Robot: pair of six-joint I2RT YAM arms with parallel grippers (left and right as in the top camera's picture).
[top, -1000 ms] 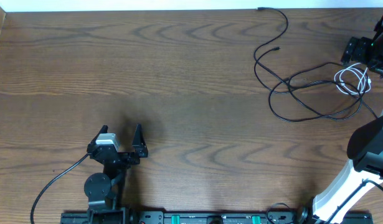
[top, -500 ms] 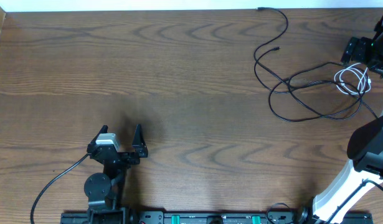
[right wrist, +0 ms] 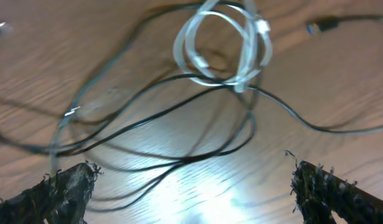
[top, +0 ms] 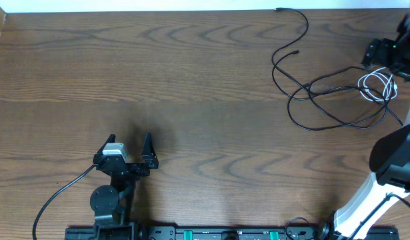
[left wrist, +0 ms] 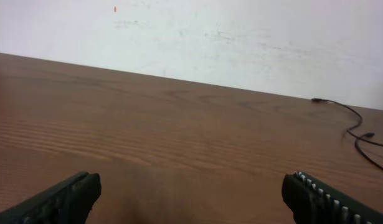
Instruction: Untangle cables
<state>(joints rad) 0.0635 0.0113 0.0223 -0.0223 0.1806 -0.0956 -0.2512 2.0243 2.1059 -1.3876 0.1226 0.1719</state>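
Toward the far right edge of the desk (top: 191,80), the white cord (top: 378,87) lies coiled among the loose loops of the black cord (top: 289,112), the two crossing each other. The right tool (top: 389,53) hangs just beside the coil, jaws spread wide with nothing between them. The left tool (top: 130,145) sits near the front left, well apart from both cords, equally wide and gripping nothing.

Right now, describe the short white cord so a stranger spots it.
Look at the far right of the brown wooden table, where a long thin black cord sprawls in loops. Among them lies the short white cord, a small tight coil, the only white strand there.
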